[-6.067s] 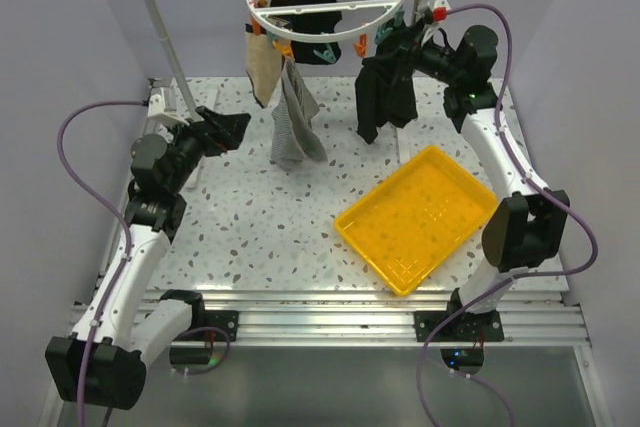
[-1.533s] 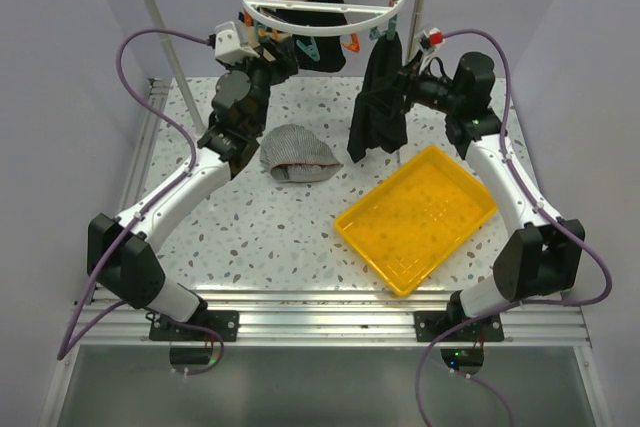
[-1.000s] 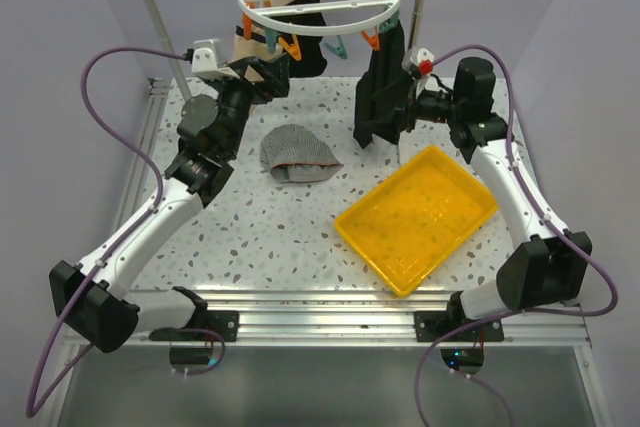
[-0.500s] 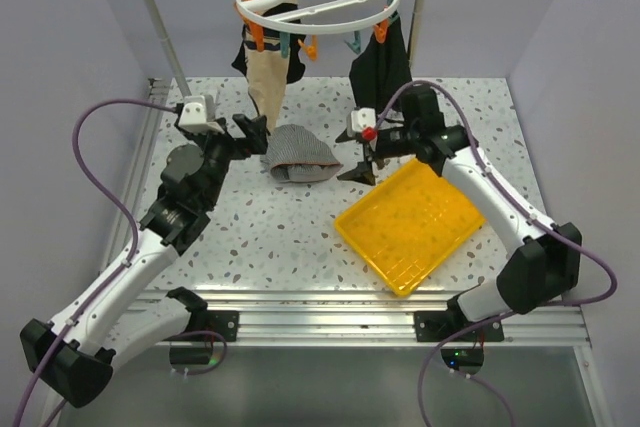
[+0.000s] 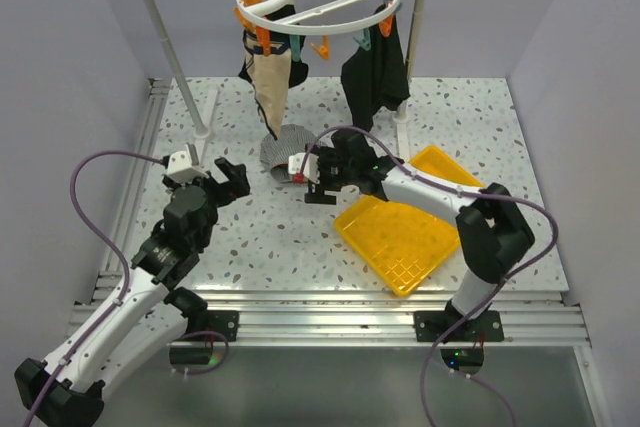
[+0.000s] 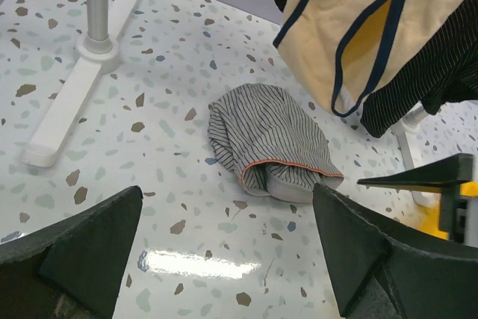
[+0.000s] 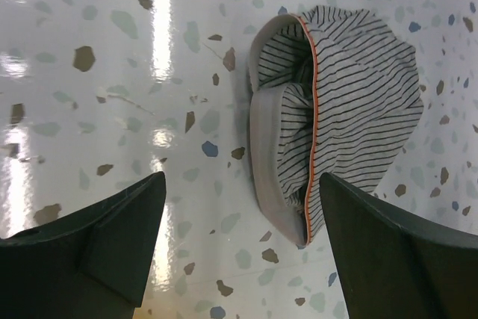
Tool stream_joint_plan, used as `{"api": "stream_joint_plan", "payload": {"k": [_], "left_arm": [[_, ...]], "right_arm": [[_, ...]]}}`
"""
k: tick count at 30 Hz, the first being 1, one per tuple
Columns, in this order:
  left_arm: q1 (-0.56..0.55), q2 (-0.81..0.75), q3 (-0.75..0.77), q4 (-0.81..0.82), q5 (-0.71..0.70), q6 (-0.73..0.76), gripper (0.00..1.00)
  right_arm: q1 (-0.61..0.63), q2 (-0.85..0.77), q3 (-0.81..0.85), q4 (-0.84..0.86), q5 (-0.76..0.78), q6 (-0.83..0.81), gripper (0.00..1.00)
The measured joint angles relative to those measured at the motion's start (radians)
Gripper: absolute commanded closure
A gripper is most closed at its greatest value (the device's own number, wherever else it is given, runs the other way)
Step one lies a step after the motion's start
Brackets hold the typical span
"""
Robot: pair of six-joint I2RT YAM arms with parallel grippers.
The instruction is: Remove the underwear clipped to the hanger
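- Nearest us, aluminium rails point(image 5: 330, 299) carry both arm bases, well in front of the striped underwear point(image 5: 283, 152).
- The counter point(image 5: 260, 247) is white, flecked with grey, brown and blue. It is glossy enough that both wrist views catch streaks of glare.
- The left tool point(image 5: 228, 179) hovers to the near left of the striped underwear, its fingers spread wide with nothing between them.
- A yellow tray point(image 5: 395, 242) sits to the near right of the striped underwear, skewed to the counter's edges. The right arm reaches across its far corner.
- The right tool point(image 5: 312, 182) is just beside the striped underwear on its right, fingers apart and holding nothing.
- The striped underwear lies crumpled on the counter, off the pegs, with its grey waistband and orange trim showing.
- Above and beyond it hangs the hanger point(image 5: 318, 15), a white ring with orange and teal pegs point(image 5: 262, 37).
- The beige underwear point(image 5: 270, 82) dangles clipped over the striped underwear's far edge, and the black underwear point(image 5: 375, 72) hangs clipped to its far right.
- Two white poles point(image 5: 170, 47) rise behind the striped underwear, one far left and one far right.
- Pale lilac walls point(image 5: 70, 67) close in the counter on the left, right and back.
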Motion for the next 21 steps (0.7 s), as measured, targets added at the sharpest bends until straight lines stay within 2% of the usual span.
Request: {"api": "stream_joint_plan", "payload": {"k": [1, 5, 11, 14, 16, 17, 19, 20, 21], "left_arm": [[0.000, -0.007, 0.000, -0.012, -0.011, -0.008, 0.00], [0.000, -0.025, -0.012, -0.050, -0.038, -0.048, 0.00], [0.000, -0.051, -0.036, -0.097, -0.053, -0.085, 0.00], [0.000, -0.067, -0.043, -0.113, -0.062, -0.099, 0.00], [0.000, -0.077, -0.044, -0.121, -0.066, -0.106, 0.00], [0.000, -0.080, -0.045, -0.126, -0.067, -0.109, 0.00], [0.000, -0.086, -0.045, -0.137, -0.068, -0.116, 0.00], [0.000, -0.089, -0.045, -0.139, -0.069, -0.117, 0.00], [0.000, -0.089, -0.045, -0.140, -0.071, -0.123, 0.00]], "right_arm": [[0.003, 0.030, 0.003, 0.022, 0.027, 0.002, 0.08], [0.019, 0.168, 0.045, 0.110, 0.138, 0.019, 0.05], [0.026, 0.332, 0.130, 0.208, 0.285, 0.058, 0.05], [0.027, 0.387, 0.179, 0.230, 0.332, 0.085, 0.09], [0.027, 0.406, 0.195, 0.242, 0.350, 0.103, 0.16], [0.027, 0.413, 0.200, 0.244, 0.359, 0.113, 0.24], [0.027, 0.425, 0.211, 0.241, 0.367, 0.136, 0.33], [0.027, 0.433, 0.223, 0.233, 0.369, 0.154, 0.46], [0.027, 0.443, 0.237, 0.227, 0.369, 0.168, 0.54]]}}
